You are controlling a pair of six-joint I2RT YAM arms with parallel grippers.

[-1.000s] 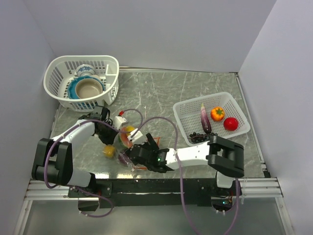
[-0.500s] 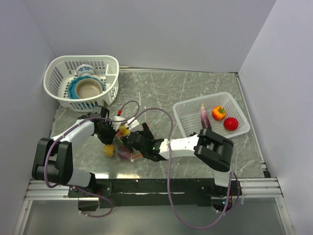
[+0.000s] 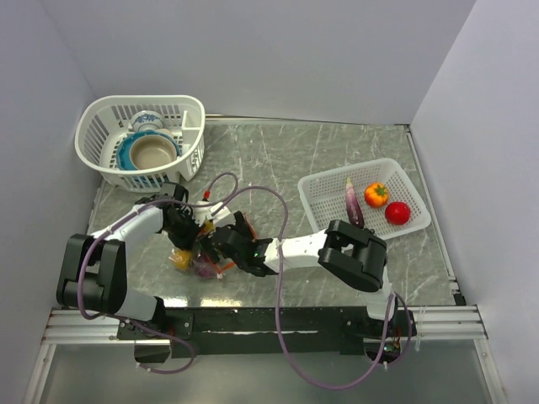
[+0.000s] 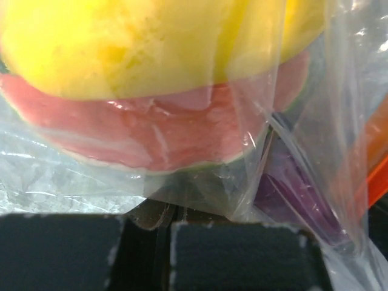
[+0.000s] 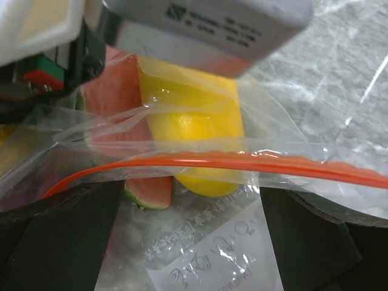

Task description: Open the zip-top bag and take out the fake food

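Bag [image 3: 200, 259] lies at the front left of the table [image 3: 278, 160], between the two grippers. It holds toy food: a yellow piece [image 4: 151, 42], a pink-red slice [image 4: 139, 130] and a purple piece [image 4: 294, 194].

Left gripper [image 4: 165, 242] has its pads [image 4: 60, 248] pressed together on a fold of the bag's film. Right gripper [image 5: 188, 236] stands fully wide, one finger [image 5: 54, 242] on each side of the bag's mouth. The orange zip strip [image 5: 242, 162] runs across the gap. Contact between these fingers and the film cannot be determined.

To the right, well apart from the bag, a white basket [image 3: 313, 192] holds an eggplant [image 3: 351, 204], an orange fruit [image 3: 375, 194] and a tomato [image 3: 397, 212]. The right arm lies across the table between bag and basket. A second basket [image 3: 160, 100] at the back left holds a bowl [image 3: 152, 153] and a cup [image 3: 145, 120].

Compared with one second ago, the right gripper sits farther left, close against the left gripper, and the bag has shifted left beneath them. A dark cluster seen then at the basket's near corner is now covered by the right arm.

In the top view the grippers cover most of the bag. The left wrist view cuts off its edges. Whether the zip is sealed cannot be determined.
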